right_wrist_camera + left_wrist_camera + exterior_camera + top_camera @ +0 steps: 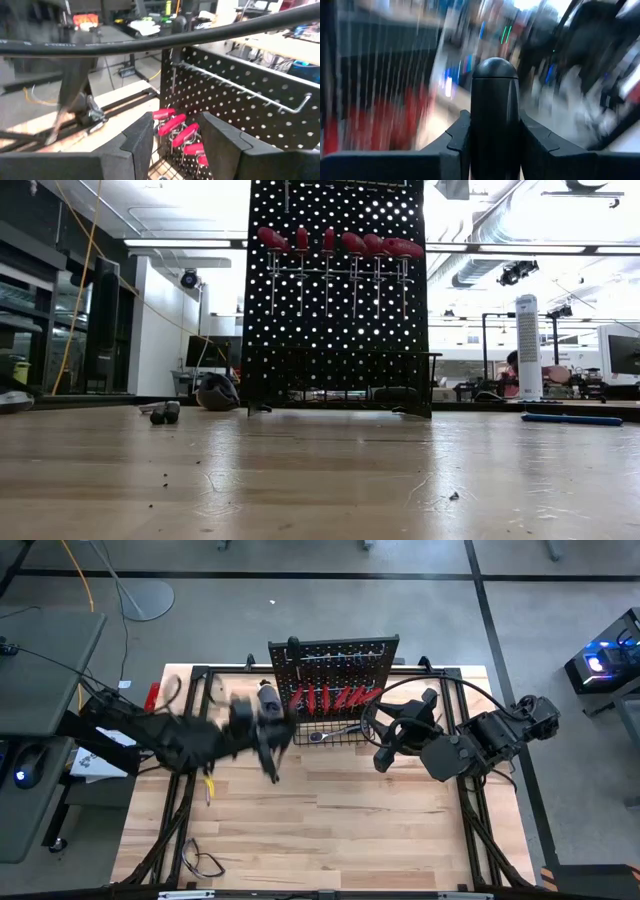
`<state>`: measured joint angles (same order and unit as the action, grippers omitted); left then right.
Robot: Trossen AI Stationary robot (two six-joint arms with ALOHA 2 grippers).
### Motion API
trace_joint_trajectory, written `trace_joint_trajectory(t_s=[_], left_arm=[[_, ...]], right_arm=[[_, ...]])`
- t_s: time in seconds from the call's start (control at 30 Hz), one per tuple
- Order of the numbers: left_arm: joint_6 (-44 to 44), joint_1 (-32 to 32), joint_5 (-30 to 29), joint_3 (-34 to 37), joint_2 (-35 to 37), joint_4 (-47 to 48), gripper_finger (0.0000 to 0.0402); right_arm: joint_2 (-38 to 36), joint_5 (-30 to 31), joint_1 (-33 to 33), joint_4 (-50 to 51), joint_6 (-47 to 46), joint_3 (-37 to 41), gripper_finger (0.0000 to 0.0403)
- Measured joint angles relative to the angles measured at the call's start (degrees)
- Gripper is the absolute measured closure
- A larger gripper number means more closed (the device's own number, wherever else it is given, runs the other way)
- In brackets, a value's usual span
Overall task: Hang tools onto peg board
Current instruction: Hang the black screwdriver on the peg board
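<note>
The black peg board [335,662] stands at the table's far edge with a wire basket [335,732] at its base. Several red-handled screwdrivers [340,245] hang from its hooks. A silver tool [322,737] lies in the basket. My left gripper [268,735], blurred, is left of the board and shut on a black-handled tool [494,90]. My right gripper [383,758] hovers right of the basket, open, with nothing between its fingers [175,131]. A blue tool [570,419] lies on the table at the right. Neither gripper shows in the low view. My left gripper pinches the tool's black round handle [494,130] between its two fingers, one on each side. The handle's rounded end [494,67] sticks out past the fingertips. The rest of the tool is hidden behind the handle and the gripper.
A yellow-handled tool [208,786] and a small dark piece [165,412] lie on the table's left part. A pair of safety glasses lies near the front left corner. A red thing [152,697] sits at the left edge. The wooden middle [380,820] is bare.
</note>
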<state>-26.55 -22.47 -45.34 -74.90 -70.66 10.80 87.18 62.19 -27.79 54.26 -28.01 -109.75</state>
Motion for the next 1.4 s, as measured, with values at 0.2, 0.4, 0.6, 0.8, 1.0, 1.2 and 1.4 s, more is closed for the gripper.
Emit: trace_joint_trajectory(t_s=[0.2,0.4,0.6,0.8,1.0,1.2,1.4], left_arm=[[30.7,12.5,7.0,-5.5,-2.8,-35.0,0.0300],[26.8,22.0,12.4,-5.4,-5.9,-34.0,0.0300],[29.7,24.0,15.3,-6.6,-8.8,-34.4,0.0300],[38.1,26.2,13.3,-10.7,-11.2,-30.2,0.0300],[36.2,29.4,14.6,-11.5,-13.4,-28.9,0.0300],[34.6,31.4,13.8,-11.5,-14.6,-29.1,0.0300],[33.7,32.4,13.5,-11.5,-14.6,-29.9,0.0300]], right_arm=[[0.0,1.5,0.0,-3.1,0.6,0.0,0.0252],[0.0,1.9,0.0,-7.8,5.0,0.0,0.0252],[0.0,4.1,0.0,-10.0,7.5,0.0,0.0252],[0.0,4.2,0.0,-10.0,7.6,0.0,0.0252],[0.0,4.2,0.0,-10.0,7.5,0.0,0.0252],[0.0,4.0,-0.2,-10.0,7.5,0.0,0.0252],[0.0,4.0,-0.3,-10.0,7.5,0.0,0.0252]])
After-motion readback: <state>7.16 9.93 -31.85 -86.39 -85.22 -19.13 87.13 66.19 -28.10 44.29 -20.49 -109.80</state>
